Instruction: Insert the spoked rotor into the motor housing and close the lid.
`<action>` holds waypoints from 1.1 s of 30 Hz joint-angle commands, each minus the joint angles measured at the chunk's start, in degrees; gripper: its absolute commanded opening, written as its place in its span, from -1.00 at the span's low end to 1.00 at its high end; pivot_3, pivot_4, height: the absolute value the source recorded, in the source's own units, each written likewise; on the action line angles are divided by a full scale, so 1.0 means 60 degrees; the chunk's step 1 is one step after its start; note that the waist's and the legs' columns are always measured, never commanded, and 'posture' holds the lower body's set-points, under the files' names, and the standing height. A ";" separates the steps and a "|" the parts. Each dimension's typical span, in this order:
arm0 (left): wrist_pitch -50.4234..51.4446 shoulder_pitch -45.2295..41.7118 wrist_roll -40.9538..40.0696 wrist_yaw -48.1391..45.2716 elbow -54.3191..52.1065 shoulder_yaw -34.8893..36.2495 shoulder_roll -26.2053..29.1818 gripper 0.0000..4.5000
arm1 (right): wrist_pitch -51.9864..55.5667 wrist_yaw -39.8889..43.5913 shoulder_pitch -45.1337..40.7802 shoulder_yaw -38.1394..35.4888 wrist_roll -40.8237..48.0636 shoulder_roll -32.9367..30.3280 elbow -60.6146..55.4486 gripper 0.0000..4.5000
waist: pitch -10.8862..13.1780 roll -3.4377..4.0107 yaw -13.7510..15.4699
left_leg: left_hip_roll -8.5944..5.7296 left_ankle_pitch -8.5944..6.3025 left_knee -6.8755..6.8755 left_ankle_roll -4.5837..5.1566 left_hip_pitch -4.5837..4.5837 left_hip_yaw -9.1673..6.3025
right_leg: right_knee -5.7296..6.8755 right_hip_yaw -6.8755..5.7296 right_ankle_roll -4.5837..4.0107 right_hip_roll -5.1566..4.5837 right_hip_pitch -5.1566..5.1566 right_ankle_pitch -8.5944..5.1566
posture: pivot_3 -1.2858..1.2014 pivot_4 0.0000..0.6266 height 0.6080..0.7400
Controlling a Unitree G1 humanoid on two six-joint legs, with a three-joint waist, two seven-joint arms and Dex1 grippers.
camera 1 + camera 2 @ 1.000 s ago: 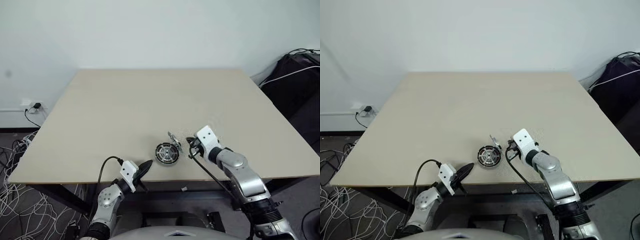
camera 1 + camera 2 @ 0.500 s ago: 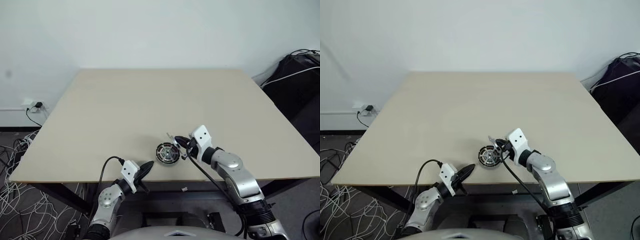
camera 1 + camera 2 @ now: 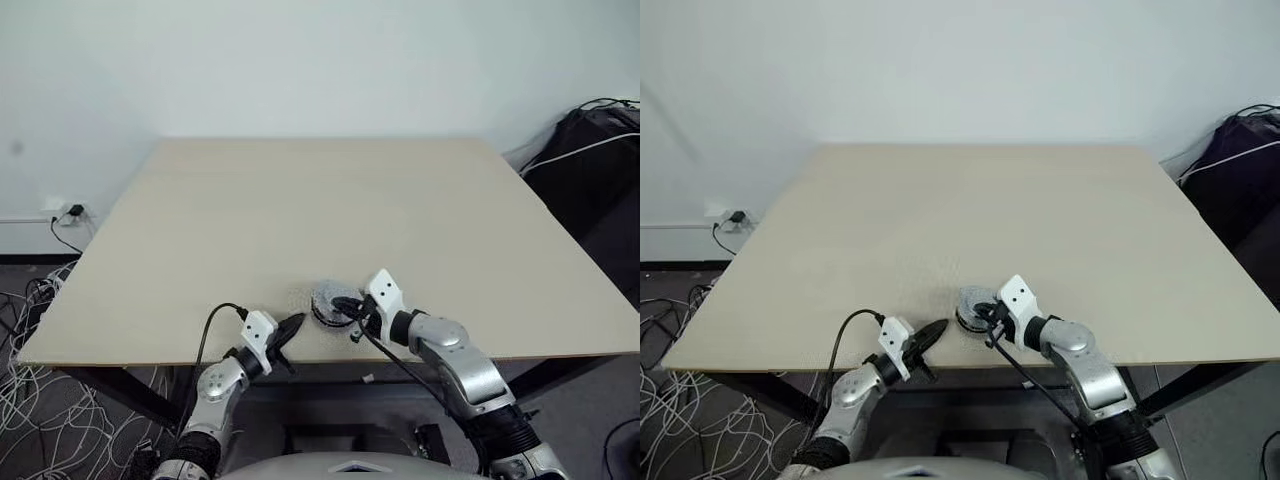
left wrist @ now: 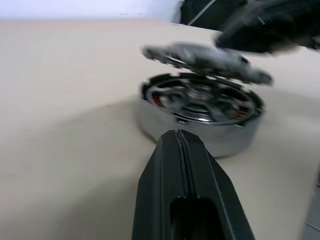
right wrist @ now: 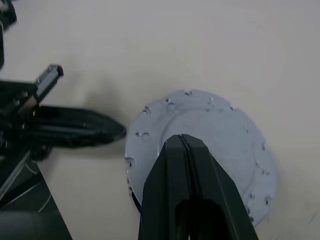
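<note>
**A flat lid hangs over the round motor cup**

The big tan table [image 3: 300,200] holds one small thing near its front edge: the motor housing [image 4: 200,112]. Inside it sit copper coils and the spoked rotor [image 4: 202,97]. The right gripper [image 3: 345,303] is pinched on a flat silver lid [image 5: 200,135], tilted just above the cup. The left gripper [image 3: 292,328] is closed, empty, close beside the cup.
</note>
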 commanded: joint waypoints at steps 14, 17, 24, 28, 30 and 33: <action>-0.0480 -0.0266 -0.0013 -0.0029 0.0502 0.0198 -0.0090 -1.00 | -0.0030 0.0425 0.0145 0.0029 0.0164 -0.0372 -0.0596 -0.99 | -0.0008 0.0004 0.0025 | -0.0002 0.0000 0.0001 -0.0005 0.0006 0.0000 | 0.0002 0.0004 0.0003 -0.0004 0.0005 0.0002 | 0.03 -1.00 1.00; -0.0437 -0.0207 -0.0012 -0.0026 0.0362 0.0179 -0.0063 -1.00 | -0.0226 0.0787 0.0055 -0.0401 0.0778 -0.0482 -0.1229 -0.99 | -0.0007 0.0006 0.0019 | 0.0000 -0.0001 0.0000 -0.0005 0.0005 0.0000 | 0.0002 0.0003 0.0003 -0.0005 0.0002 0.0002 | 0.03 -1.00 1.00; -0.0445 -0.0348 0.0015 -0.0027 0.0600 0.0182 -0.0089 -1.00 | -0.1049 0.1089 -0.0636 -0.0442 0.0515 -0.0670 -0.0657 -0.17 | -0.0004 -0.0002 0.0022 | 0.0001 -0.0007 0.0002 -0.0018 0.0006 0.0000 | 0.0000 0.0003 0.0008 0.0000 0.0004 0.0003 | 0.03 -1.00 1.00; -0.0495 -0.0423 0.0018 -0.0018 0.0816 0.0225 -0.0095 -1.00 | -0.1626 0.1722 -0.1077 -0.0185 0.0386 -0.0734 0.0264 0.40 | -0.0004 -0.0001 0.0036 | -0.0002 0.0001 0.0001 -0.0003 0.0005 0.0000 | 0.0000 0.0001 0.0006 0.0000 0.0005 0.0004 | 0.03 -1.00 1.00; -0.0506 -0.0411 0.0028 0.0002 0.0814 0.0226 -0.0090 -1.00 | -0.1956 0.2096 -0.1372 -0.0007 0.0223 -0.0803 0.0858 0.67 | -0.0004 0.0000 0.0025 | -0.0001 0.0002 0.0002 -0.0003 0.0006 0.0000 | 0.0001 0.0002 0.0006 0.0001 0.0006 0.0004 | 0.03 -1.00 1.00; -0.0515 -0.0367 0.0056 0.0068 0.0751 0.0230 -0.0075 -1.00 | -0.2292 0.2595 -0.1768 0.0194 0.0089 -0.0851 0.1650 0.99 | -0.0004 0.0000 0.0018 | -0.0001 0.0002 0.0005 -0.0004 0.0010 0.0001 | 0.0003 0.0004 0.0005 0.0001 0.0007 0.0007 | 0.03 -1.00 1.00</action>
